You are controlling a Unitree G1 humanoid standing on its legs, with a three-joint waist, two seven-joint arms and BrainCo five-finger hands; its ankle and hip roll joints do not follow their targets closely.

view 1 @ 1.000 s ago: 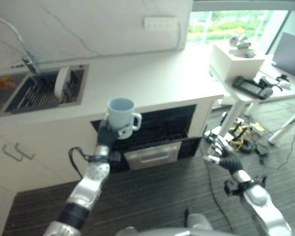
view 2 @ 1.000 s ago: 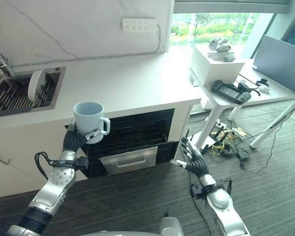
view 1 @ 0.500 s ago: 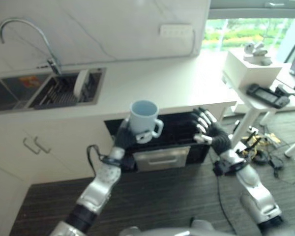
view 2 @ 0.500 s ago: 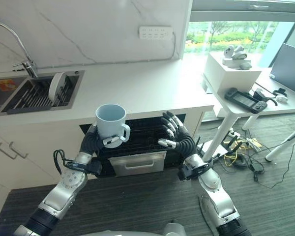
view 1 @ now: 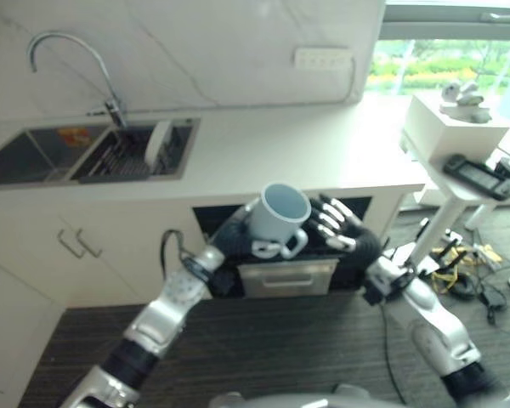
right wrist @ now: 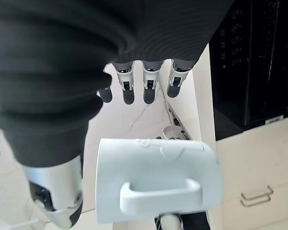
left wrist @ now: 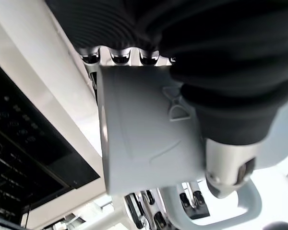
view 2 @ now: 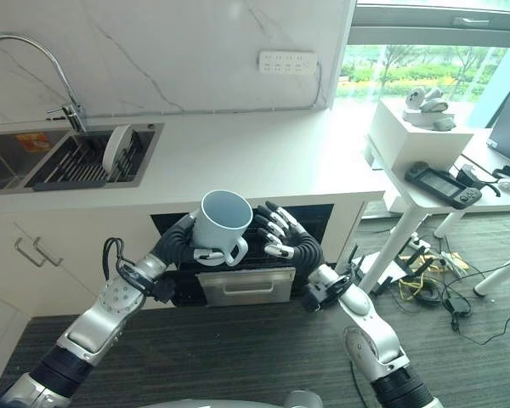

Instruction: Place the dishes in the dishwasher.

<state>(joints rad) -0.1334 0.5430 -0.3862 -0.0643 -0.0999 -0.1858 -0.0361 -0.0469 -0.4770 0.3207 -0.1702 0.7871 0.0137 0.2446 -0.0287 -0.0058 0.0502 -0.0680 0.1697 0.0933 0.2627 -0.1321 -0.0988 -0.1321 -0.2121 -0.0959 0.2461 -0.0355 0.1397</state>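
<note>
A pale blue mug (view 2: 222, 225), its inside bare, is held tilted by the left hand (view 2: 180, 244), fingers curled round its body, in front of the open dishwasher (view 2: 238, 272). The right hand (view 2: 296, 246) is spread loosely just beside the mug's handle, which is seen close up in the right wrist view. A white plate (view 2: 116, 150) is stood in the sink rack (view 2: 76, 166)

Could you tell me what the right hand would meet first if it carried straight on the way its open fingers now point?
Most likely the pale blue mug, held by the left hand. The right hand reaches toward its handle side with only a small gap. Depth is unclear, so it might slip just behind.
</note>
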